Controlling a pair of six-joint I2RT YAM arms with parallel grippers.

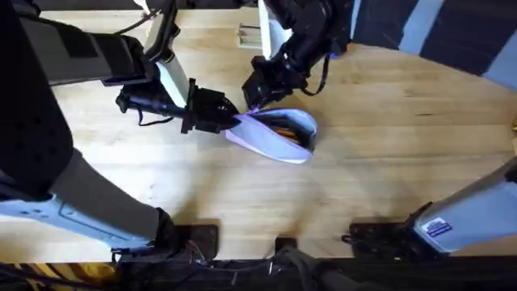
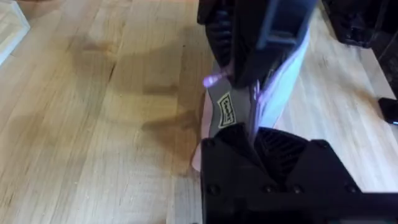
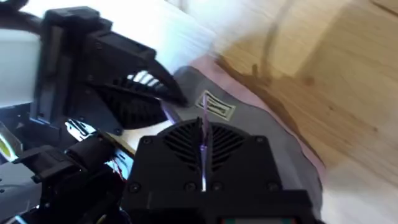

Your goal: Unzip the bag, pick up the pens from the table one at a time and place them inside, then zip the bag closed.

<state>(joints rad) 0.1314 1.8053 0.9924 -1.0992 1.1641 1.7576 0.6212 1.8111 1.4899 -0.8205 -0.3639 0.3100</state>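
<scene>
Bag (image 1: 275, 136) mid-surface, mouth gaping, both pincers at its left end.

Lavender bag lies on the wood surface (image 1: 388, 162), zipper open along the top; orange and dark sticks, the pens (image 1: 284, 128), show inside the opening. Left pincer (image 1: 229, 121) clamped on the bag's end fabric. Right pincer (image 1: 257, 101) comes from above at the same end, closed on a thin purple strip at the zipper line, seen between its fingers (image 3: 186, 146) in the right wrist view. Grey panel on the bag carries a small rectangular label (image 2: 227, 111); its writing too blurred to read.
</scene>
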